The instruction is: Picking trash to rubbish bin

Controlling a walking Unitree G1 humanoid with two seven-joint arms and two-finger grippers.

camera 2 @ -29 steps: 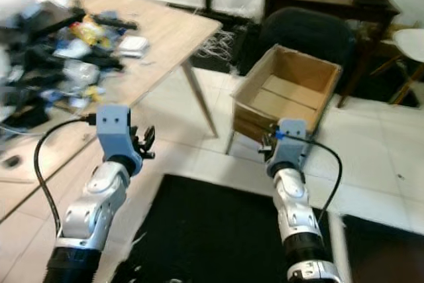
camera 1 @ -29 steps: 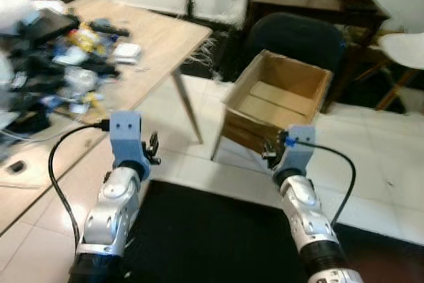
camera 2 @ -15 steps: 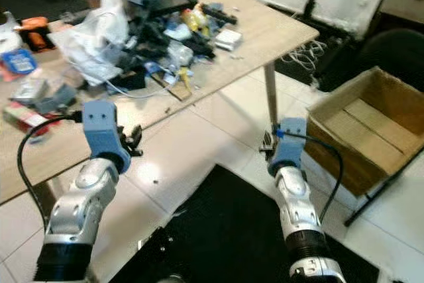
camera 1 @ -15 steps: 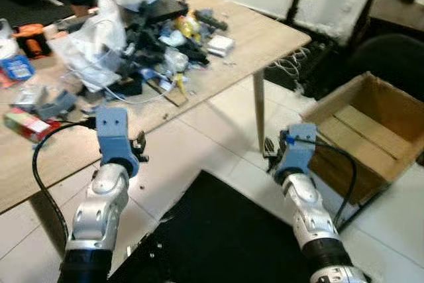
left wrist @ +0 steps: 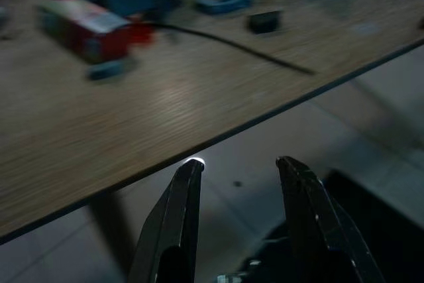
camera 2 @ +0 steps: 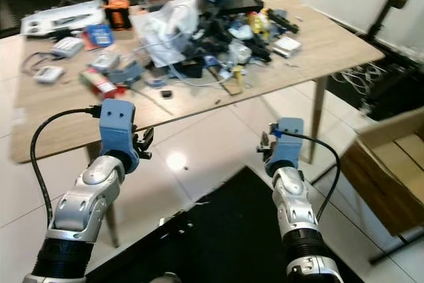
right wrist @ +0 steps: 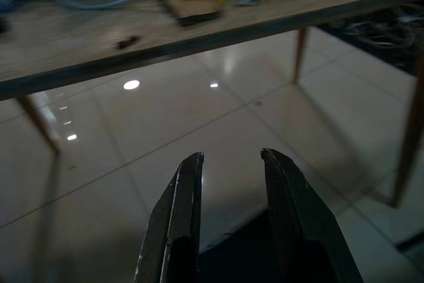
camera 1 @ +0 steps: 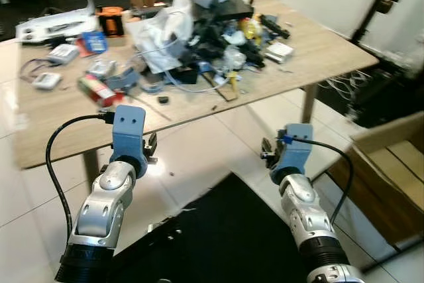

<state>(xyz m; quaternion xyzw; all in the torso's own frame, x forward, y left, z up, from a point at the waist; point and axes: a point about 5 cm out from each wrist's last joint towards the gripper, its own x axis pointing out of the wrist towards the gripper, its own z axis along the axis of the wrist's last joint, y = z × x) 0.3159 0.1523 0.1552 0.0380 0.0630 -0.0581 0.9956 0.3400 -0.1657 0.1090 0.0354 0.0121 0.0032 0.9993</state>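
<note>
The left claw (left wrist: 235,177) is held parted and empty just short of the tabletop (left wrist: 132,117) edge; the right claw (right wrist: 228,164), likewise parted, grasps nothing above the floor (right wrist: 199,124).

Both silver arms are raised out in front, bent at the elbow, blue wrist housings up. The left gripper (left wrist: 235,170) has its black fingers (left wrist: 182,193) spread apart with nothing between them. Right gripper (right wrist: 228,164) is the same, parted and holding nothing.
</note>
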